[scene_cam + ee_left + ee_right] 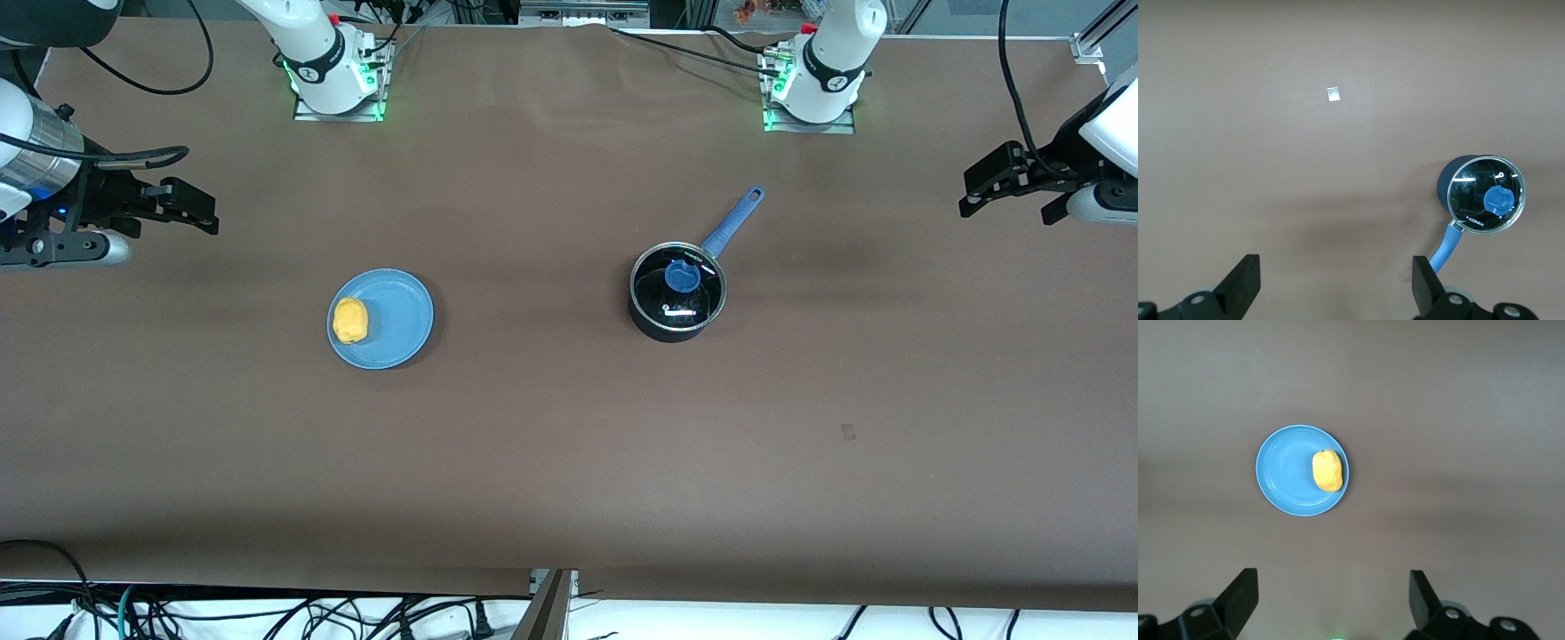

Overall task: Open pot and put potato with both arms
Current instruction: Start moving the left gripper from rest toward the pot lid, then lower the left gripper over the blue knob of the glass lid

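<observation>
The black pot (662,327) stands mid-table toward the left arm's end. Its glass lid (658,293) with a blue knob (683,276) is on it, and its blue handle (733,222) points toward the left arm's base. The yellow-orange potato (349,320) lies on a light-blue plate (400,320) toward the right arm's end. My left gripper (978,191) is open and empty, up in the air at its end of the table, apart from the pot (1443,187). My right gripper (200,209) is open and empty, raised at its end, apart from the potato (1327,470).
The brown table (551,444) carries a small patch of tape (848,433) nearer the front camera than the pot; it also shows in the left wrist view (1333,94). The arm bases (338,80) stand along the table's edge farthest from the front camera.
</observation>
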Controlling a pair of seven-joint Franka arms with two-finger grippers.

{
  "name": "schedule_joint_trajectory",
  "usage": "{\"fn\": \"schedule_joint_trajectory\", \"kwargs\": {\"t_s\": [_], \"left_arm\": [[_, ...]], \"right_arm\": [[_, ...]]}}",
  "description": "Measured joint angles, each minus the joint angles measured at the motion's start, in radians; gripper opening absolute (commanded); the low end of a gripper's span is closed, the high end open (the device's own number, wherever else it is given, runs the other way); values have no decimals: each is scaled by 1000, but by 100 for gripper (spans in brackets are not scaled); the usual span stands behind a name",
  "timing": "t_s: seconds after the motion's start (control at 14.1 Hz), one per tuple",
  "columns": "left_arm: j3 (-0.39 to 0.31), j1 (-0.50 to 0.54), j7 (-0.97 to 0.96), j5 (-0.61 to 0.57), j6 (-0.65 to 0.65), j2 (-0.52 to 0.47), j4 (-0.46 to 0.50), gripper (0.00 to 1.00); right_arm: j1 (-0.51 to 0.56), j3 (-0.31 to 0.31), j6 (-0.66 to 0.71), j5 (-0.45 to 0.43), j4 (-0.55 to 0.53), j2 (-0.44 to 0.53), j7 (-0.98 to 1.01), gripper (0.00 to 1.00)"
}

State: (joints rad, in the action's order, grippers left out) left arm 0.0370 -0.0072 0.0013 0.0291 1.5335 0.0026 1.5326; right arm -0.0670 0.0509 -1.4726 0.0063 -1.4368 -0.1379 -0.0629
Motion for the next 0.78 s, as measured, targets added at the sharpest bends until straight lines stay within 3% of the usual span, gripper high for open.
{"fn": "schedule_joint_trajectory", "kwargs": {"t_s": [0.78], "left_arm": [[169, -4, -210, 13, 15, 17, 51, 100]], "right_arm": [[0, 0, 0, 0, 0, 0, 0, 100]]}}
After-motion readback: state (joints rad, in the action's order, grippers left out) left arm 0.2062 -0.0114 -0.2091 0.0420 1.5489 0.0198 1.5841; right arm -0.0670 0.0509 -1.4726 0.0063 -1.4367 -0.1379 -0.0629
